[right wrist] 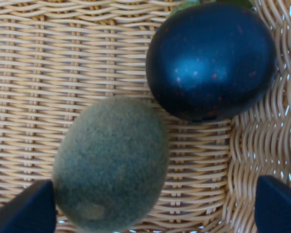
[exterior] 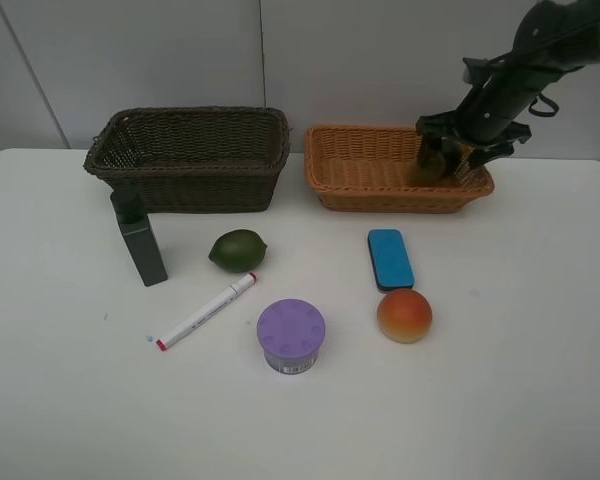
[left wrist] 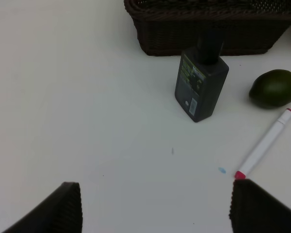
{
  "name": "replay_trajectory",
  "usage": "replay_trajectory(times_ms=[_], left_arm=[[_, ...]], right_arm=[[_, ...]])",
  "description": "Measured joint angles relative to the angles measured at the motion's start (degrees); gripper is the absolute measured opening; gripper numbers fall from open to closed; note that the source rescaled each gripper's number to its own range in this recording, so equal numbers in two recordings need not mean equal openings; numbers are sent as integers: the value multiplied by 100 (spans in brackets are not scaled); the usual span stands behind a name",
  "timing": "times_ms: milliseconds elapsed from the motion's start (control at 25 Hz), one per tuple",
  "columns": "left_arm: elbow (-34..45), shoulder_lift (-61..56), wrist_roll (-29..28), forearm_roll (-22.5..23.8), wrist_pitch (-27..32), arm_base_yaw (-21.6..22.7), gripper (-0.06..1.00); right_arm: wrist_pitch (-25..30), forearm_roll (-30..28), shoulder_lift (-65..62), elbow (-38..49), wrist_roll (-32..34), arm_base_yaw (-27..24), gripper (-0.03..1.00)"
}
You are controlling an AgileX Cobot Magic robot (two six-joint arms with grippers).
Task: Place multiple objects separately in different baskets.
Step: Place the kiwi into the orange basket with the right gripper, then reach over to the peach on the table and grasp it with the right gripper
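Nearest, the purple-lidded jar stands far from both tools. Left tool, jaws apart, faces the dark green bottle. Right tool, jaws apart, hangs over kiwi and mangosteen in the orange-tan basket. The kiwi looks delivered, so next: lift clear, toward the peach.

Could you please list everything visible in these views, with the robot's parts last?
table: one, white, beneath everything
dark basket: one, brown, back left
light basket: one, orange-tan, back right
kiwi: one, brown-green, inside light basket
mangosteen: one, blackish, beside kiwi
bottle: one, dark green, upright before dark basket
lime: one, green, right of bottle
marker: one, white, red-tipped, before lime
jar: one, purple-lidded, front centre
eraser: one, blue, before light basket
peach: one, orange-red, before eraser
left gripper: one, black, open above table
right gripper: one, black, open over kiwi
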Motion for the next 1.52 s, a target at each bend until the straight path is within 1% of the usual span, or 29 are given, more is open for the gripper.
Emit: replay_trajectory(times_ms=[360, 520, 680, 800, 1000, 1040, 1160, 1280, 1440, 1520], left_arm=[[0, 0, 0, 0, 0, 0, 82], [0, 0, 0, 0, 0, 0, 82], [0, 0, 0, 0, 0, 0, 82], [0, 0, 0, 0, 0, 0, 82], [0, 0, 0, 0, 0, 0, 82], [0, 0, 0, 0, 0, 0, 82], [0, 0, 0, 0, 0, 0, 82], [0, 0, 0, 0, 0, 0, 82], [0, 0, 0, 0, 0, 0, 82], [0, 0, 0, 0, 0, 0, 82]], right_arm=[[74, -45, -298, 0, 0, 0, 97], [314, -45, -505, 0, 0, 0, 97], [823, -46, -747, 0, 0, 0, 97], [1350, -58, -904, 0, 0, 0, 97], [2391, -11, -1191, 0, 0, 0, 97], [2493, 18, -1248, 0, 0, 0, 97], [2542, 69, -1471, 86, 0, 67, 97], [2572, 103, -1674, 317, 75, 272, 97], [2579, 56, -1852, 861, 654, 573, 97], [2584, -61, -1884, 1161, 908, 785, 97]])
